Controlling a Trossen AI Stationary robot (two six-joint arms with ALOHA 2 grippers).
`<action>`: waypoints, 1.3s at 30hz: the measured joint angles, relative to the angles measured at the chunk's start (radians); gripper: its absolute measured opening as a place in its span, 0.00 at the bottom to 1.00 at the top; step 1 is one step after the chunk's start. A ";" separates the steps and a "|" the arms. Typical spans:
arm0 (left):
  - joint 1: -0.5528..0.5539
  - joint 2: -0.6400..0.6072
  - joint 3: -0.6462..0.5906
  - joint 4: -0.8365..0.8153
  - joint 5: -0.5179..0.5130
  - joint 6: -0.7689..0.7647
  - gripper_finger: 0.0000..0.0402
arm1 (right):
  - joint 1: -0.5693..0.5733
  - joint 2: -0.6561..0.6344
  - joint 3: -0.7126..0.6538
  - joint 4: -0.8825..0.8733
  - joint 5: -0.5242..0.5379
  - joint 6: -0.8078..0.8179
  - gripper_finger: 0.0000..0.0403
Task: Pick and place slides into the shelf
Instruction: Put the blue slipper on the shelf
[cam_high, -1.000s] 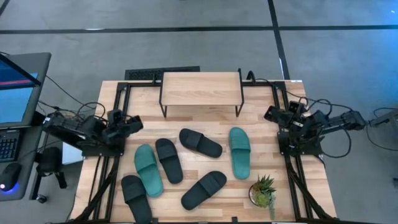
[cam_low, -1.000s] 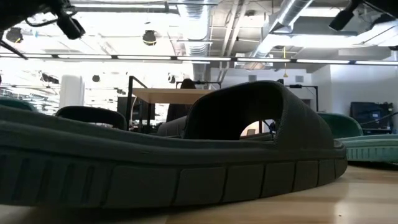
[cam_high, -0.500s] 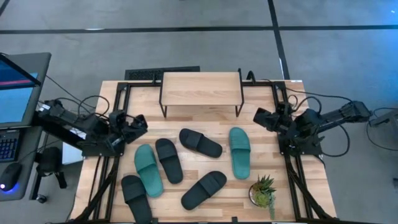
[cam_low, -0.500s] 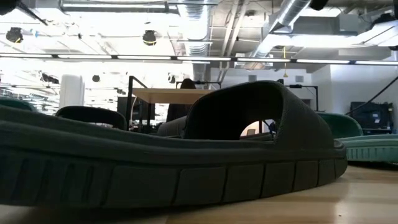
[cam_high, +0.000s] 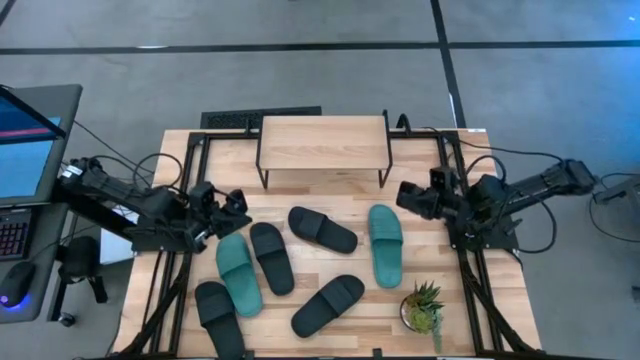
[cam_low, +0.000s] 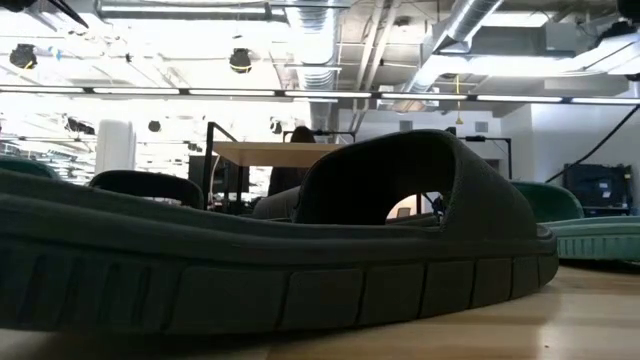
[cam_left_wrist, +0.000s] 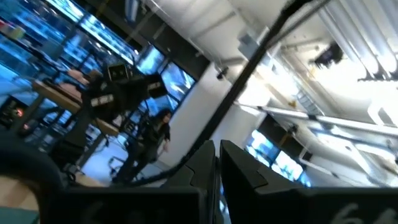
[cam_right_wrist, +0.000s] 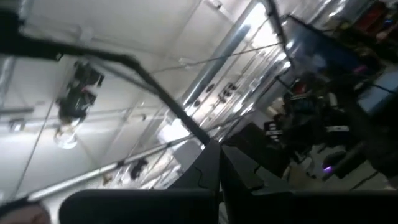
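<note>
Slides (cam_high: 322, 229) lie loose on the surface (cam_high: 330, 200), six of them, none on the shelf (cam_high: 323, 144) at 12 o'clock. Left gripper (cam_high: 236, 202) hovers at 9 o'clock, right gripper (cam_high: 405, 193) at 3 o'clock, both with fingers (cam_left_wrist: 208, 163) pressed together, empty.

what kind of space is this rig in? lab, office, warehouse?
Most likely an open-plan robotics lab or workshop. Exposed silver ducts and strip lights run across the bare ceiling, a monitor stands beside the wooden table, and the floor is grey concrete.
</note>
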 joint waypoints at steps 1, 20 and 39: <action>0.000 0.012 0.000 -0.006 0.008 0.000 0.03 | 0.015 0.015 0.021 0.000 -0.008 -0.040 0.00; -0.018 0.145 0.000 -0.001 0.147 0.014 0.03 | 0.217 0.122 0.516 -1.028 0.276 -0.507 0.26; -0.019 0.173 -0.001 -0.204 0.044 0.023 0.03 | 0.383 0.401 0.566 -1.601 0.493 -0.122 0.25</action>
